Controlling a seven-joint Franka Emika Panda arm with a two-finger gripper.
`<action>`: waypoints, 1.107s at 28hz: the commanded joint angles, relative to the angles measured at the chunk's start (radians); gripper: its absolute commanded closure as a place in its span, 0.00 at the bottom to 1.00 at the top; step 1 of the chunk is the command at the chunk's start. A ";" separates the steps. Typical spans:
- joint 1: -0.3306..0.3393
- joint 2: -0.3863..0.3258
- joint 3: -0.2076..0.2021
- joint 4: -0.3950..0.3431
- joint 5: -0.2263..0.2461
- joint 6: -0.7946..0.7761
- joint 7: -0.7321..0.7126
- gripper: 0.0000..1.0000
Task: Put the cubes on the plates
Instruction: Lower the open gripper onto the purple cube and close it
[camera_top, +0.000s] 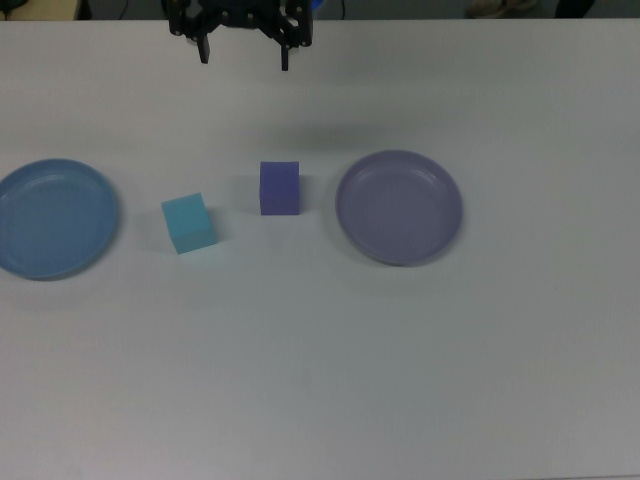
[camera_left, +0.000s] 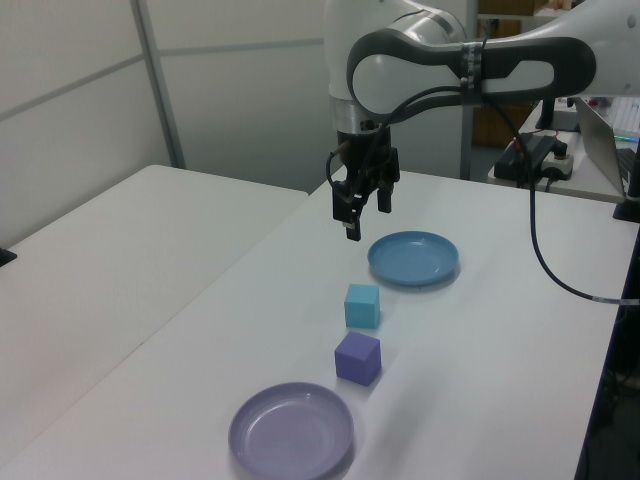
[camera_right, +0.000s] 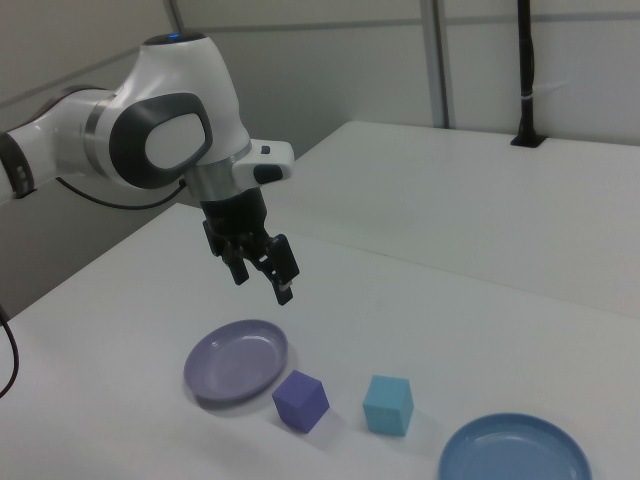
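Black two-finger gripper (camera_top: 244, 56) on white/grey Panda arm (camera_left: 470, 65): fingers spread, nothing between them, raised clear above white matte tabletop (camera_top: 320, 380).

Small violet-blue matte cube (camera_top: 279, 188): on tabletop, below gripper and forward of it, slightly toward the top view's right; nearest item to gripper.

Small light cyan-turquoise matte cube (camera_top: 189, 222): on tabletop, forward of gripper, toward the top view's left; near violet-blue cube, not touching.

Round shallow pale lavender-purple plate (camera_top: 399, 207): toward the top view's right of gripper, just beside violet-blue cube, apart from it. Nothing on it.

Round shallow sky-blue plate (camera_top: 55, 217): well apart from gripper at the top view's left edge, beyond cyan cube. Nothing on it.
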 joint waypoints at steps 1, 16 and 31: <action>0.010 0.040 -0.001 0.007 -0.003 0.010 -0.068 0.00; 0.067 0.152 0.007 -0.178 -0.022 0.219 -0.050 0.00; 0.059 0.236 0.005 -0.333 -0.088 0.478 0.057 0.00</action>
